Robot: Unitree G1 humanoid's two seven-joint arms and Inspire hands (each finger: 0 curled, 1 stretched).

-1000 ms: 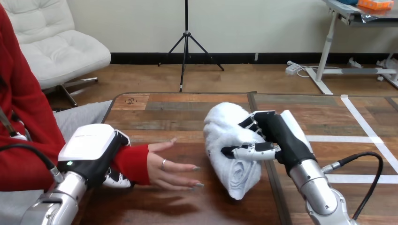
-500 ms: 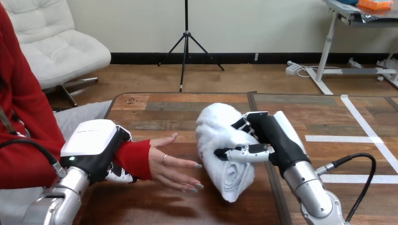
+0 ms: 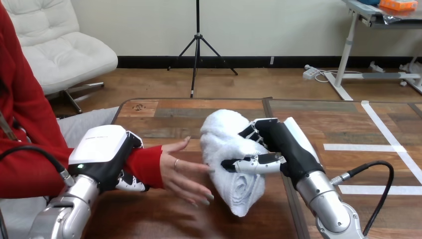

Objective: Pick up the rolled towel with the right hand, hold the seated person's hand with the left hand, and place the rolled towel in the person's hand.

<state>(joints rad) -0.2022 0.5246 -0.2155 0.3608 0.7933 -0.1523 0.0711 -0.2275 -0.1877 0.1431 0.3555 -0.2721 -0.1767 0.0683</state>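
- the right hand (image 3: 278, 149), fingers wrapped round the rolled towel (image 3: 224, 144), has carried it toward nine o'clock; it now touches the person's hand (image 3: 181, 172);
- the left hand (image 3: 104, 152) has moved a little toward the towel, fingers curled under the wrist (image 3: 147, 167)

Right hand (image 3: 278, 147) clamps fingers and thumb round the rolled towel (image 3: 224, 144) over the wooden table (image 3: 164, 112). The towel's side touches the person's hand (image 3: 181, 172), palm open. Left hand (image 3: 102, 154) wraps the red-sleeved wrist, fingers curled beneath.

Head camera looks forward and down across the table (image 3: 164, 113).
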